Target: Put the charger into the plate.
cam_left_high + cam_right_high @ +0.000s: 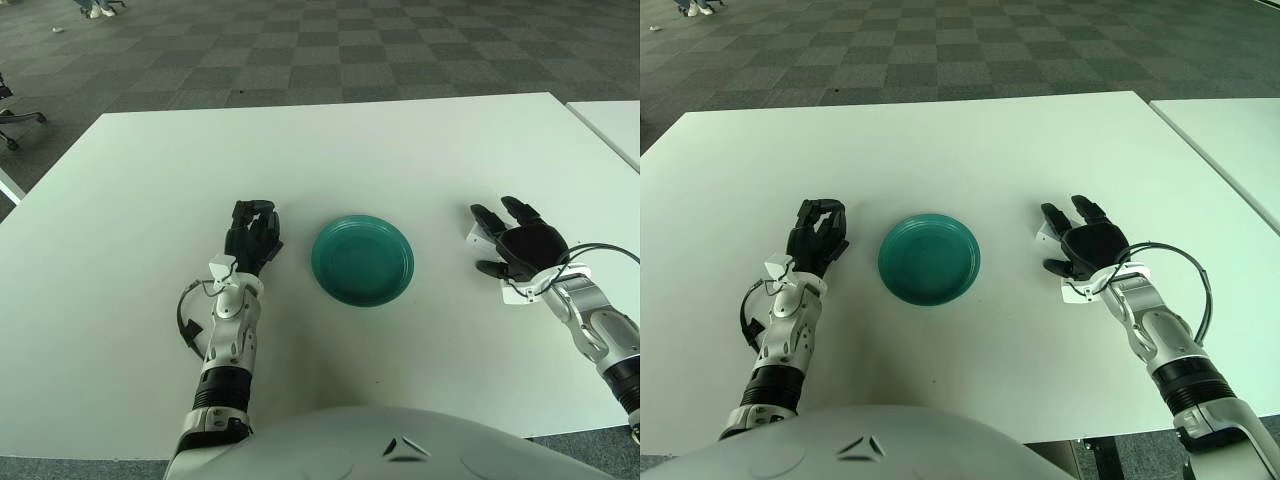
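Left eye view shows a white table filling most of the scene, with grey chequered carpet beyond its far edge and the corner of a second white table at the right. Near the middle of the table sits a teal round plate, with nothing in it. The left hand shows just to the left of the plate, its black fingers curled in and holding nothing. The right hand is well to the right of the plate, its back facing the camera, fingers spread apart and not closed on anything. The white charger peeks out at the left edge of that hand, just behind its fingers, on the table and well apart from the plate.
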You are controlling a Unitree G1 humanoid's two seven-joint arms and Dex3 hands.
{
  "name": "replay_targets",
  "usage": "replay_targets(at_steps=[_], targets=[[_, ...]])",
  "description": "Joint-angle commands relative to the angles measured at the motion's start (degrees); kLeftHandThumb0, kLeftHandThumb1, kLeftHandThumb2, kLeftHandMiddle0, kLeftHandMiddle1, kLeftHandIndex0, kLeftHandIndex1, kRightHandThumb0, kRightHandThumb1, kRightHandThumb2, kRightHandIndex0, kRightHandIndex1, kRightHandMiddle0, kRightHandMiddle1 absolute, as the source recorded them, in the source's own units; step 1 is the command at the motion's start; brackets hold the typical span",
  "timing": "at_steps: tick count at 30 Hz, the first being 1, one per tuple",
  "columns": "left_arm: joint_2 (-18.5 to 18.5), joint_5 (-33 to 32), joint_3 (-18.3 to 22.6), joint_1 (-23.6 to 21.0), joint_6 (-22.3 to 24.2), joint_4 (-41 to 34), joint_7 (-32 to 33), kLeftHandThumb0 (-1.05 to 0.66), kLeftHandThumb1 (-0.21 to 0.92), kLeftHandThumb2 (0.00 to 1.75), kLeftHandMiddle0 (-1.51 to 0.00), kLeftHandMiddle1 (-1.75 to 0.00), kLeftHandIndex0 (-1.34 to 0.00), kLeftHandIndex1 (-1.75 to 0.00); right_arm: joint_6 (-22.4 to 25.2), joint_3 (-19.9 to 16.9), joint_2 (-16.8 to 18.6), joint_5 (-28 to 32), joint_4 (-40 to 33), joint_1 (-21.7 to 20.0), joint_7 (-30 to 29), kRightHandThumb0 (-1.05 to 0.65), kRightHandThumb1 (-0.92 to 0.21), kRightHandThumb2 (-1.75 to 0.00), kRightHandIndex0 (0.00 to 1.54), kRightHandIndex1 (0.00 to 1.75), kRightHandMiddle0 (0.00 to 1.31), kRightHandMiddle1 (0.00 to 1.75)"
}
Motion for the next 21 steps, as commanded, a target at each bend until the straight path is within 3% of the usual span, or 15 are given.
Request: replay_targets(at_steps=[1,9,12,21], targets=[[-0.20,-0.35,0.29,2.62,2.53,0.87,0.65,-0.36,0.87,0.59,-0.41,-0.17,-0.23,-1.75,0.02,1.38,0.84,0.69,2.88,0.42,-0.30,-1.05,-0.92,-0.89,0.10,0.03,0.03,0.04],[-0.39,-0.24,0.10,3.34,2.96,-0.26,0.67,-0.36,0.87,0.58,-0.41,-0.17,-0.23,-1.75,0.46,2.31,1.66,1.85,7.48,0.32,-1.99,-1.05,-0.92,-0.90,0.15,0.04,0.05,0.07],[-0.46,-0.19,0.04,3.54,3.03,-0.51,0.68,-0.36,0.87,0.58,-0.41,-0.17,-0.23,-1.75,0.42,2.30,1.26,2.73,8.19,0.09,-1.88,-1.05,-0.92,-0.89,0.18,0.02,0.02,0.18],[-0.71,-0.01,-0.09,3.98,3.20,-1.08,0.72,-0.36,0.87,0.58,-0.41,-0.16,-0.23,-1.75,1.47,-0.88,-1.03,8.34,5.43,-0.36,4.14,-1.05,-0.92,-0.85,0.20,0.01,0.00,0.32]])
